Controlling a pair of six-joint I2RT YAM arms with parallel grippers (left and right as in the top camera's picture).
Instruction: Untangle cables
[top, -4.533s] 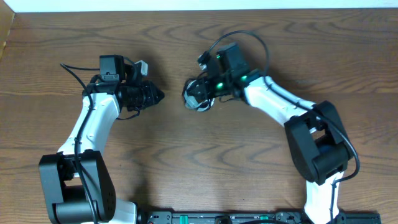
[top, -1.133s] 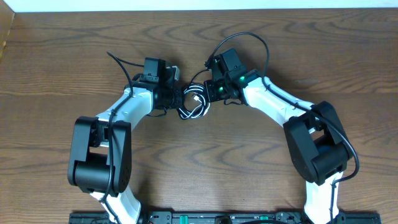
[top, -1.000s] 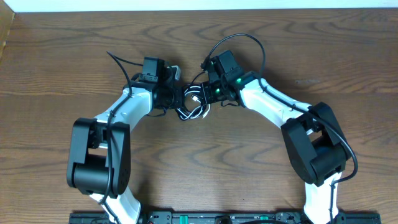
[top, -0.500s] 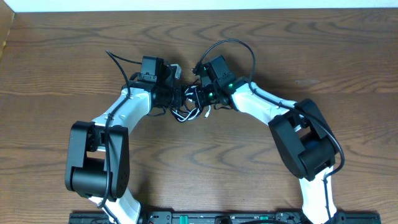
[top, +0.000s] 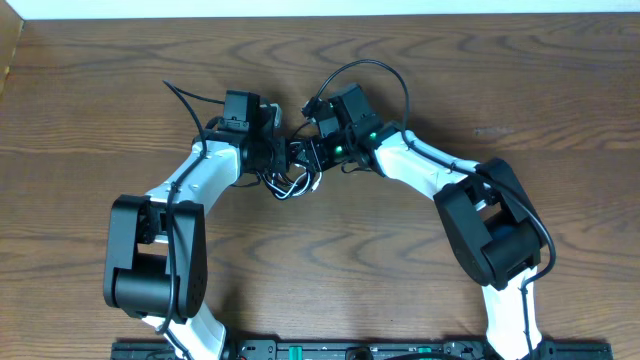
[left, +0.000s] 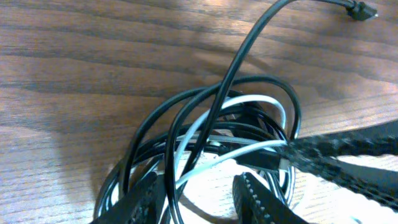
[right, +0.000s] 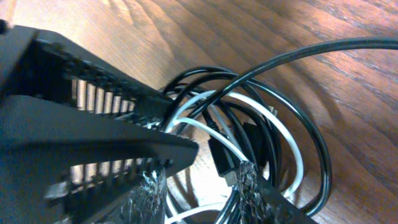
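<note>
- where the two arms meet, the cables (top: 291, 184) lie as one tangled bundle on the counter (top: 500, 60), about midway between its near and far edges and a little left of its middle.
- the black cable (left: 231, 78) makes several loose loops in the bundle. one strand climbs out of them and runs off to its small black plug (left: 360, 10), which lies on the bare wood well apart from the loops.
- the white cable (left: 245, 98) threads through the black loops and curves around inside them. which cord is on top at each crossing cannot be told.
- the left end effector (left: 202, 199) sits low over the bundle with its fingers spread part way. black and white strands pass through the gap, and nothing looks pinched.
- the right end effector (right: 199, 190) is likewise spread part way, with white and black strands lying across the space between its ribbed fingers. no strand looks clamped.
- the two end effectors face each other across the bundle, tips very near. in the left wrist view the right one's fingers come in from the right and reach the edge of the loops by a white strand. whether they touch it cannot be told.
- from overhead, the left arm (top: 200, 180) reaches in from the near left corner and the right arm (top: 430, 170) from the near right corner.
- a thick black wire (top: 385, 72) arches over the right wrist, apart from the bundle.
</note>
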